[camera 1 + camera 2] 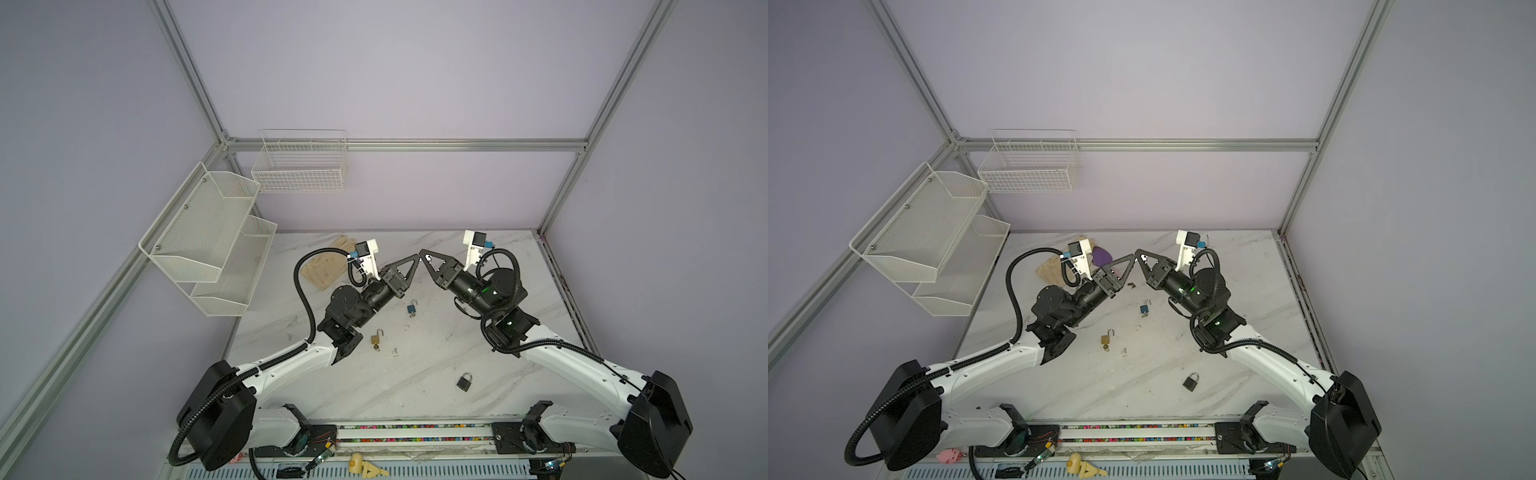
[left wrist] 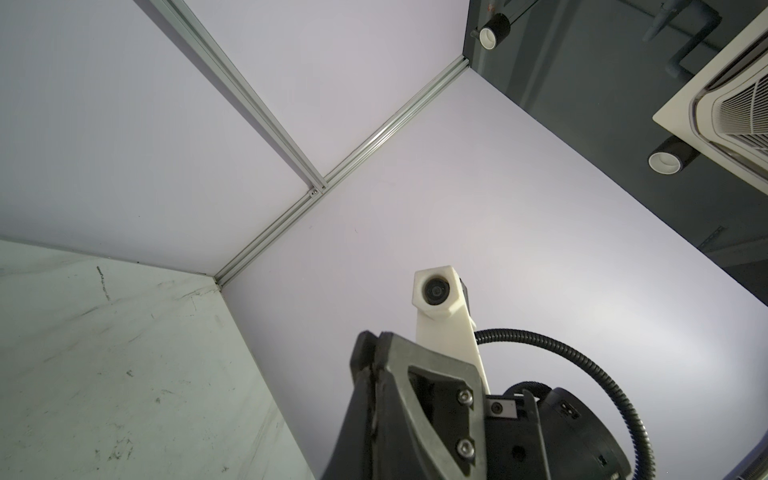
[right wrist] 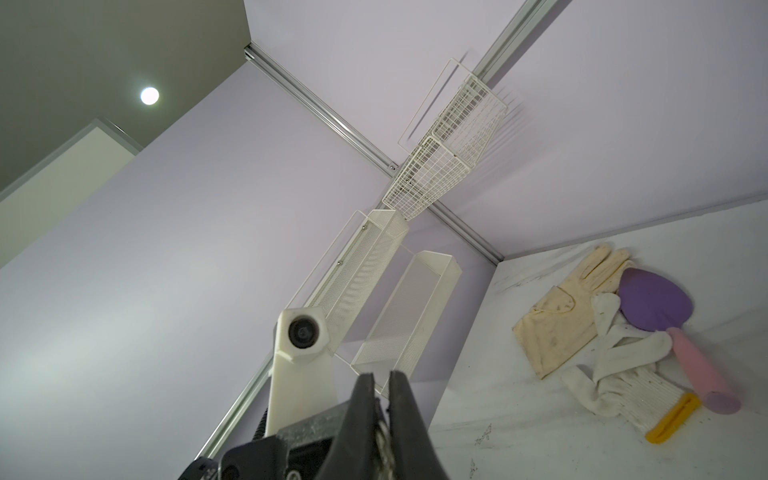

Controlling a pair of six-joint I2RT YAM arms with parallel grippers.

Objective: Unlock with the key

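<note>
You have both hands lifted and meeting tip to tip, well behind the dark padlock [image 1: 464,381] and high over the tabletop [image 1: 395,399]. The left hand [image 1: 416,255] has its jaws pressed together; the right hand [image 1: 422,252] shows a narrow gap between its fingers [image 3: 365,399] in the right wrist view.

I judge that the step in hand is passing the key between the hands; the key itself is too small to see at the tips, so I cannot tell which hand has it, or if any has.

The dark padlock lies flat with its shackle down, so it looks locked. The blue padlock [image 1: 411,309] lies between it and the hands; the brass padlock [image 1: 377,337] lies to its left, a little farther back; both show a raised shackle. A small brown piece [image 1: 1131,285], perhaps another key, lies far behind the dark padlock, almost under the hands.

For the next move, separate the hands only when one grip is sure; then bring the key down to the dark padlock, steady its body with the free hand, and line the blade with the keyhole, which no view shows.
</note>
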